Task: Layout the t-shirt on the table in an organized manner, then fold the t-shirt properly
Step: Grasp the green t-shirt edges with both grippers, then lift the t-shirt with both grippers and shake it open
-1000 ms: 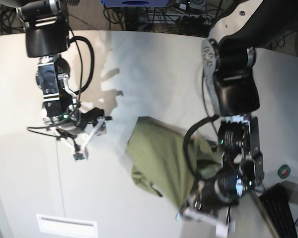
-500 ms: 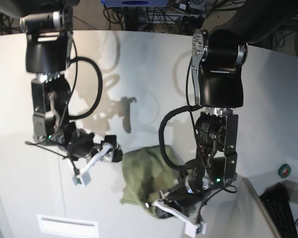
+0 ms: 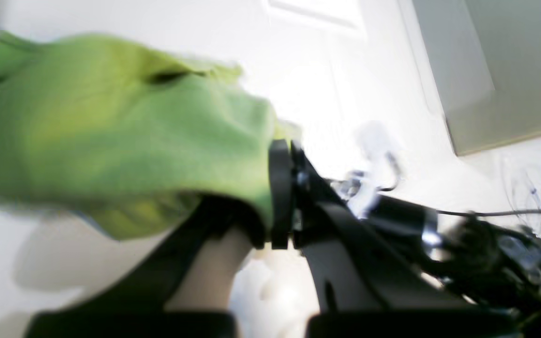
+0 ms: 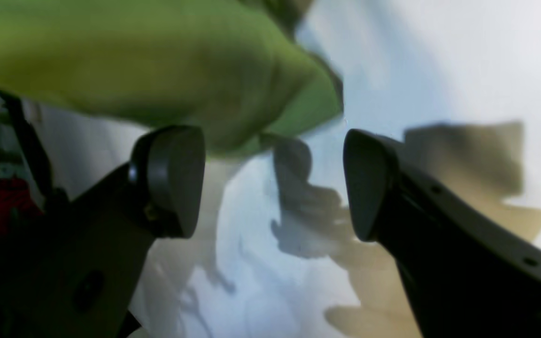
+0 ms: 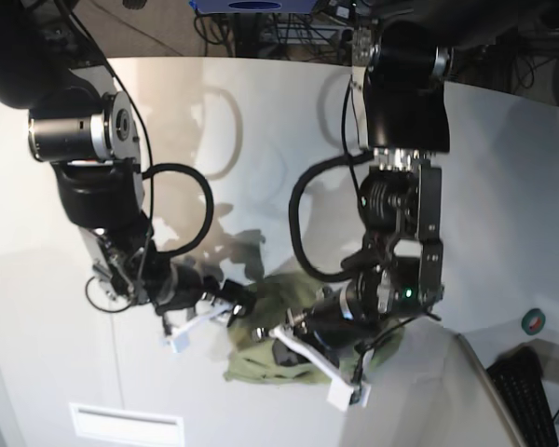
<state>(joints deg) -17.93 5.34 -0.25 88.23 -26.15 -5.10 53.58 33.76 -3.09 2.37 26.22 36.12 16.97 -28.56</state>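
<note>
The olive-green t-shirt (image 5: 261, 365) lies bunched in a heap on the table (image 5: 261, 140) near its front edge. My left gripper (image 5: 296, 346) is shut on a fold of the t-shirt (image 3: 111, 131); in the left wrist view the left gripper (image 3: 282, 206) pinches the cloth's edge with its jaws pressed together. My right gripper (image 5: 235, 311) is open just at the heap's left side. In the right wrist view the right gripper (image 4: 270, 183) stands wide, with the t-shirt (image 4: 158, 61) hanging just beyond the left fingertip (image 4: 172, 180) and nothing clamped between the fingers.
A white rectangular label (image 5: 126, 424) lies at the front left. A grey panel (image 5: 429, 391) sits at the front right, with a green tape roll (image 5: 533, 321) and a dark keyboard (image 5: 531, 396) beyond it. Cables run behind the table's far edge.
My left gripper has dragged the t-shirt left and toward the front, bunching it smaller. My right gripper has moved right, up to the heap's left side, still open.
</note>
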